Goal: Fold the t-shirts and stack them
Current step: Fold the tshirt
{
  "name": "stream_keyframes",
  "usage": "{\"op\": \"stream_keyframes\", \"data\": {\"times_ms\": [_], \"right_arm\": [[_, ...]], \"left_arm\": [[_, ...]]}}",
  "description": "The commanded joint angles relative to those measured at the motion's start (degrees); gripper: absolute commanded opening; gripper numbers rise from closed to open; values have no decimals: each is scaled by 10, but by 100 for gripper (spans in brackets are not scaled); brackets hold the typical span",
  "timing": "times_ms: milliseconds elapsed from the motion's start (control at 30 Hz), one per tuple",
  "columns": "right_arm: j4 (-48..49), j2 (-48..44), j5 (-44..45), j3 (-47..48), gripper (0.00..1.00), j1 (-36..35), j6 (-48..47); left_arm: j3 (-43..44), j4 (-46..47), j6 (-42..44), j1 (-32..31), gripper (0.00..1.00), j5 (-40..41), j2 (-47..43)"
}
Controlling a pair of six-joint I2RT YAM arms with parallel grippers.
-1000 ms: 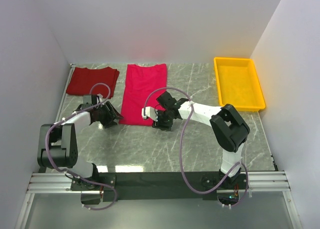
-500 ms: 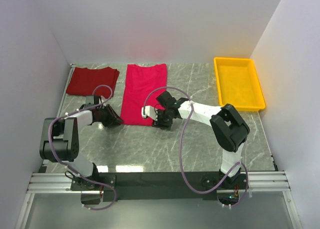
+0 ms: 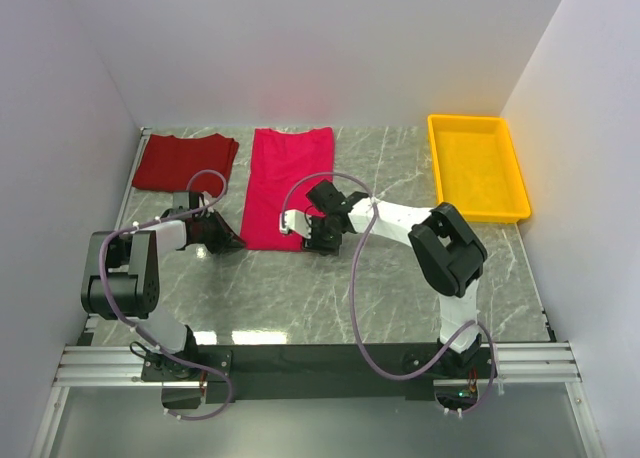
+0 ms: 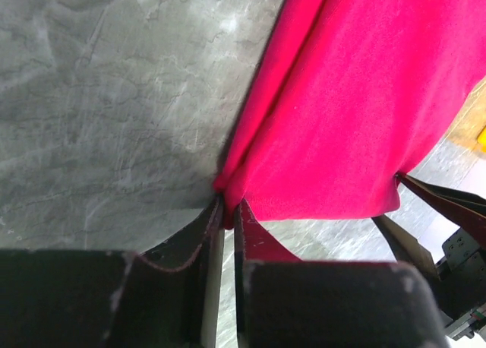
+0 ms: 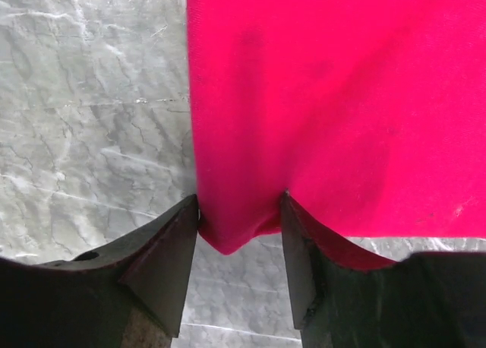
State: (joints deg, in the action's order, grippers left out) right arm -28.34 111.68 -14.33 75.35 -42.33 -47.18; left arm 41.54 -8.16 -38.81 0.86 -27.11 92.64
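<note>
Pink t-shirt (image 3: 287, 181): near corners pinched in left tool (image 4: 226, 211) and between right tool (image 5: 239, 226).

Pink t-shirt (image 3: 288, 183) between two arms

Crimson-pink t-shirt (image 3: 288, 183); brick-red t-shirt (image 3: 183, 162); yellow tray (image 3: 477, 168); grey-veined table (image 3: 330, 293).

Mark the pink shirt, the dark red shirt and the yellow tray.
pink t-shirt (image 3: 288, 178): top view, middle of the cloth.
dark red t-shirt (image 3: 183, 162): top view, centre of the folded cloth.
yellow tray (image 3: 436, 168): top view, left rim.
</note>
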Motion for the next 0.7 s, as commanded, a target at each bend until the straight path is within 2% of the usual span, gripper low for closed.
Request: {"op": "stream_keyframes", "data": {"times_ms": [0,133,167,233,267,367,667], "right_arm": [[-5,13,30,16,53,-10,6],[-4,17,41,16,40,-16,9],[-1,15,39,15,33,-16,11],[3,6,37,9,25,-17,16],[8,3,35,7,14,-17,21],[12,-22,25,-5,0,-15,31],[-27,-124,-57,-56,0,-14,41]], "left_arm": [[-3,10,3,-3,13,-7,-4],[-4,10,-1,-3,6,-11,-9],[-5,10,-3,-3,1,-12,-11],[-6,11,-7,-4,1,-14,-18],[-7,12,-7,-4,1,-16,-23],[-10,7,-10,-3,1,-26,-45],[-53,-42,-60,-3,0,-68,-191]]}}
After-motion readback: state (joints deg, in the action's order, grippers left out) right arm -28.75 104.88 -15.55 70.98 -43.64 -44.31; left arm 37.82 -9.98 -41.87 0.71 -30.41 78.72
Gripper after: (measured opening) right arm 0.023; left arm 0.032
